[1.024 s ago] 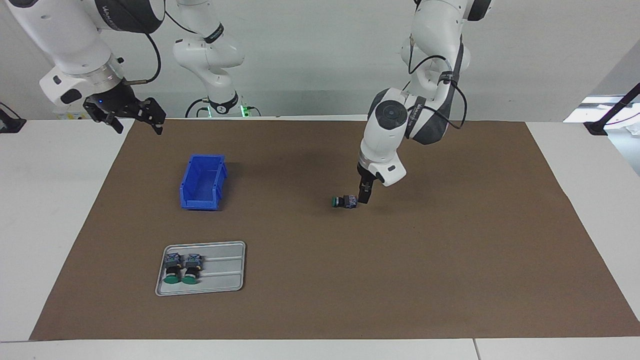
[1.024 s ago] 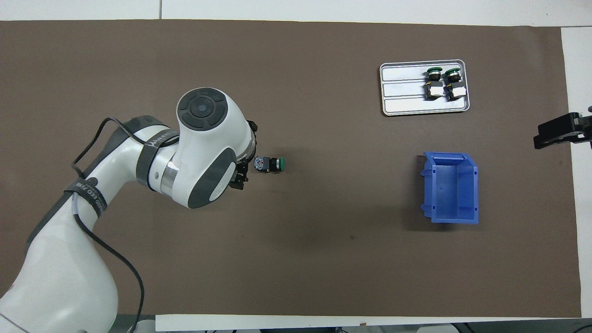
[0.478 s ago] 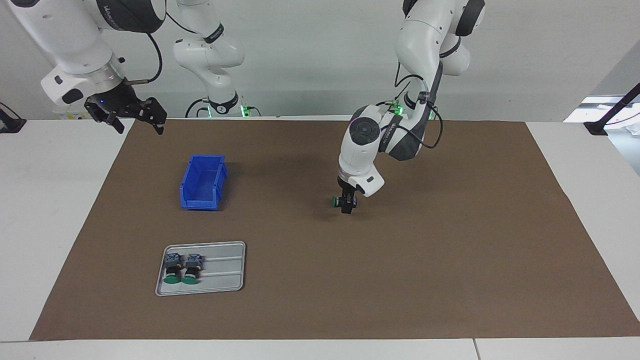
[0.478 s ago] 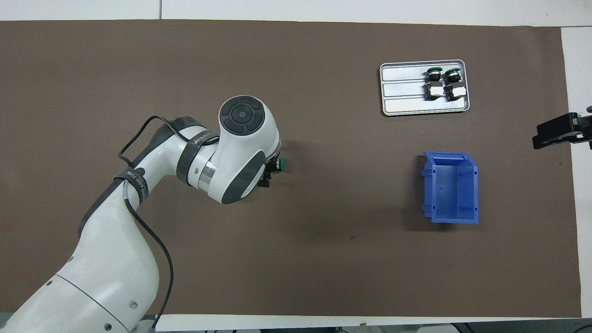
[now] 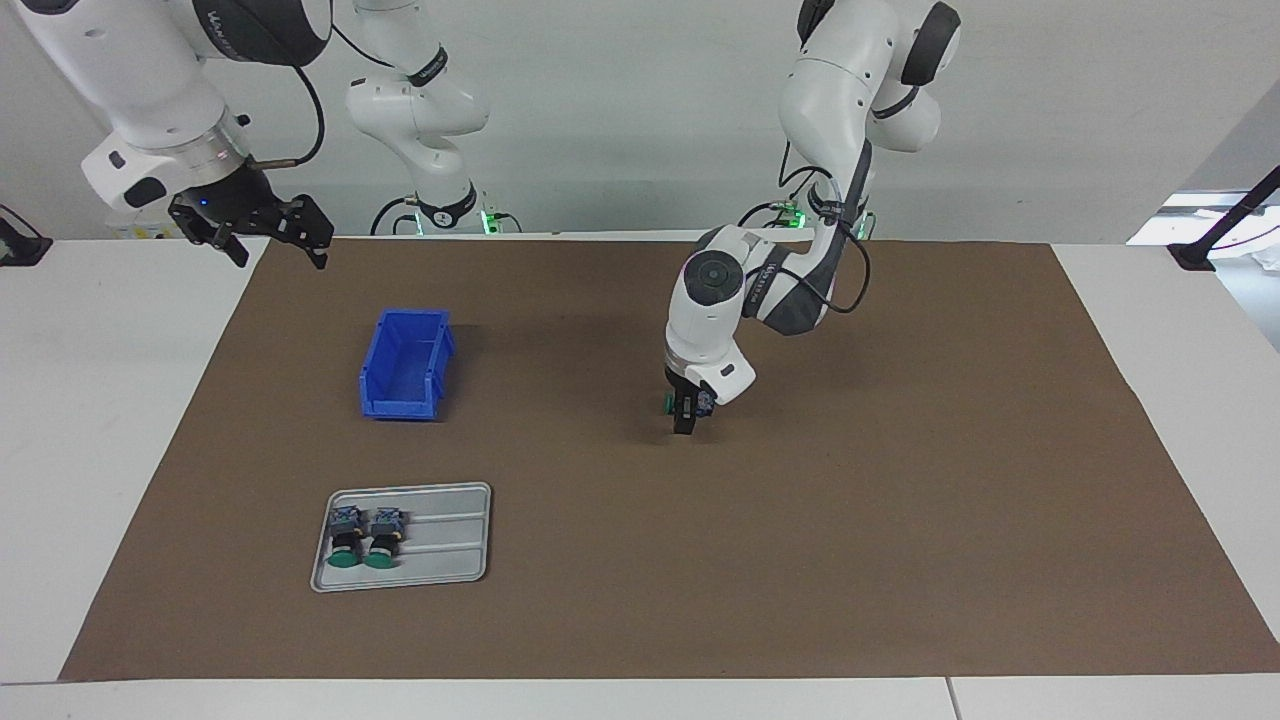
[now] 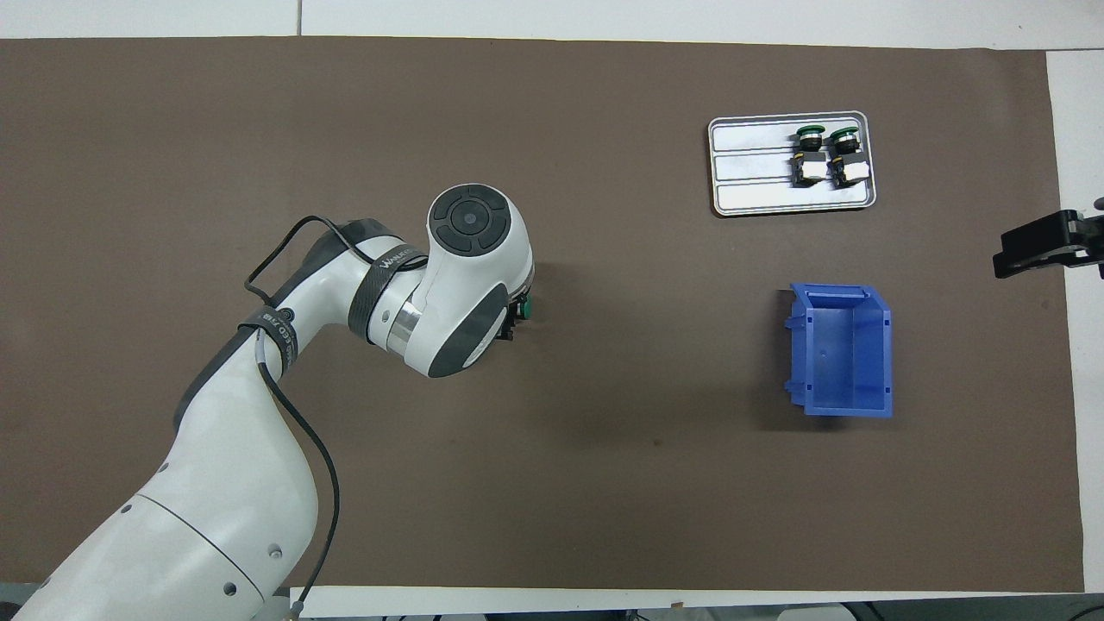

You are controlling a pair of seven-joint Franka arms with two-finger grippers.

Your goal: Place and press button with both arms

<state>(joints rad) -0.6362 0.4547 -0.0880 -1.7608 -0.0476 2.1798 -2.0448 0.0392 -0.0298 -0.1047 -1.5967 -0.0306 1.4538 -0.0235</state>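
We've got the left gripper (image 5: 685,412) straddling the button (image 5: 667,402), grip unclear, right gripper (image 5: 262,232) waiting open; it looks light, rigid, maybe slick, so squeeze its blocky body.

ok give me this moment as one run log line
left gripper: down around green-capped push-button switch on brown mat | right gripper: open, waiting over mat edge near blue plastic bin
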